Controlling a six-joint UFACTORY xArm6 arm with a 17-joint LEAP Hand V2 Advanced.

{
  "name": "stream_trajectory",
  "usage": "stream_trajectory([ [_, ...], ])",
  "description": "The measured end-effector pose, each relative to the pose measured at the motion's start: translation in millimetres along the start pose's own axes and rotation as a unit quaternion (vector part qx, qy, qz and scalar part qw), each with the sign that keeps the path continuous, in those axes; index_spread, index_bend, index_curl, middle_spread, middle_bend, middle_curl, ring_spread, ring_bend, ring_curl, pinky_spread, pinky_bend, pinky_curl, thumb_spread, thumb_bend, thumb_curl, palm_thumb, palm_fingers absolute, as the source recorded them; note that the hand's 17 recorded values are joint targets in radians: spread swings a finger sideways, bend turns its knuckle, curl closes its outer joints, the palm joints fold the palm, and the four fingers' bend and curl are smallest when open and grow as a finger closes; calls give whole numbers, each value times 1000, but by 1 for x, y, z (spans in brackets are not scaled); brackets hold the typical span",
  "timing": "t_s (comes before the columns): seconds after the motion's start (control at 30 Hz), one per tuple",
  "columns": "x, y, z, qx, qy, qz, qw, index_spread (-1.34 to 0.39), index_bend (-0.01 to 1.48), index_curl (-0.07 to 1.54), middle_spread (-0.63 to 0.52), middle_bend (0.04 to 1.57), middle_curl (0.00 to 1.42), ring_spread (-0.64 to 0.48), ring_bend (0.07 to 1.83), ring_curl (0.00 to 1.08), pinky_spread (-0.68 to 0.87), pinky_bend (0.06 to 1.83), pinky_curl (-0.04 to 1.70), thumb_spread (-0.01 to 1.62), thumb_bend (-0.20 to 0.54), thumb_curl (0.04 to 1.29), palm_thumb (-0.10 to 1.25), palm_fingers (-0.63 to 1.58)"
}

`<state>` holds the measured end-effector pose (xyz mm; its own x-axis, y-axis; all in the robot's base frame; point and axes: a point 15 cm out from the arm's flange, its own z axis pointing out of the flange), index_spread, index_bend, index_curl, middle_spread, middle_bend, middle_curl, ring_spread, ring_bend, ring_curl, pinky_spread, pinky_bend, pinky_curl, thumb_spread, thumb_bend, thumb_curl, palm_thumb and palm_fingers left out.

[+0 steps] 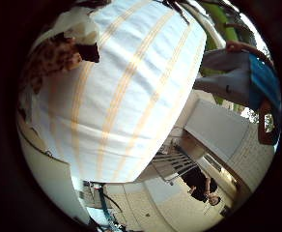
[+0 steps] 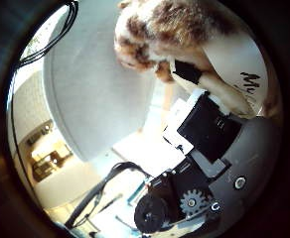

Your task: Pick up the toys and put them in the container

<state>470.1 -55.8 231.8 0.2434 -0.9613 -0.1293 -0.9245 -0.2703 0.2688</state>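
Observation:
A furry plush toy (image 2: 165, 28), spotted brown and white, sits close to the palm in the right thumb side palm view. My right hand (image 2: 213, 134) shows there as white and black parts, and its fingers (image 2: 189, 71) curl against the toy. In the right little finger side palm view the toy's spotted fur (image 1: 52, 55) lies beside a black finger part (image 1: 89, 52), above a white cloth with orange stripes (image 1: 131, 92).
The striped cloth covers a table well below the hand and also shows as a pale surface (image 2: 95, 94). Past its edge are white furniture (image 1: 218, 130), a tiled floor (image 1: 170, 208) and a person in blue (image 1: 259, 82).

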Motion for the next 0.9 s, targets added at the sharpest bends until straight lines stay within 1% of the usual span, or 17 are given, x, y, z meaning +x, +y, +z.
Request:
stream_trajectory([
  [0.1, -14, 28, -20, -9, -4, 0, 1000, -852, 385, 189, -240, 1075, 932, -76, 1305, 772, 245, 1294, 727, 1186, -13, 572, 1024, 1005],
  [0.23, -47, 76, -64, -18, -7, -7, 1000, -940, 465, 203, -247, 1113, 984, -93, 1339, 798, 217, 1336, 798, 1192, -14, 592, 1015, 951],
  [0.3, -65, 89, -82, -10, -1, -15, 1000, -984, 507, 214, -249, 1131, 1009, -99, 1357, 811, 204, 1352, 832, 1195, -14, 602, 1012, 921],
  [0.43, -111, 102, -124, 34, 18, -25, 999, -1051, 571, 240, -250, 1158, 1041, -108, 1384, 830, 188, 1378, 878, 1193, -14, 618, 1004, 893],
  [0.5, -127, 102, -140, 55, 25, -30, 998, -1084, 603, 258, -251, 1175, 1054, -111, 1395, 838, 180, 1388, 902, 1191, -15, 627, 999, 880],
  [0.53, -151, 97, -159, 79, 29, -39, 996, -1084, 603, 258, -251, 1175, 1054, -111, 1395, 838, 180, 1388, 902, 1191, -15, 627, 999, 880],
  [0.63, -187, 93, -177, 104, 25, -51, 993, -1101, 621, 272, -250, 1186, 1063, -113, 1401, 844, 176, 1399, 918, 1191, -15, 633, 998, 873],
  [0.73, -220, 85, -186, 118, 20, -65, 991, -1130, 650, 305, -249, 1205, 1076, -116, 1416, 853, 167, 1413, 946, 1186, -15, 643, 995, 851],
  [0.83, -246, 68, -179, 117, 21, -74, 990, -1156, 681, 351, -247, 1220, 1085, -118, 1430, 860, 160, 1417, 971, 1181, -16, 651, 989, 831],
  [0.9, -255, 53, -178, 132, 21, -76, 988, -1168, 685, 380, -246, 1233, 1090, -118, 1443, 865, 156, 1423, 985, 1181, -21, 652, 971, 812],
])
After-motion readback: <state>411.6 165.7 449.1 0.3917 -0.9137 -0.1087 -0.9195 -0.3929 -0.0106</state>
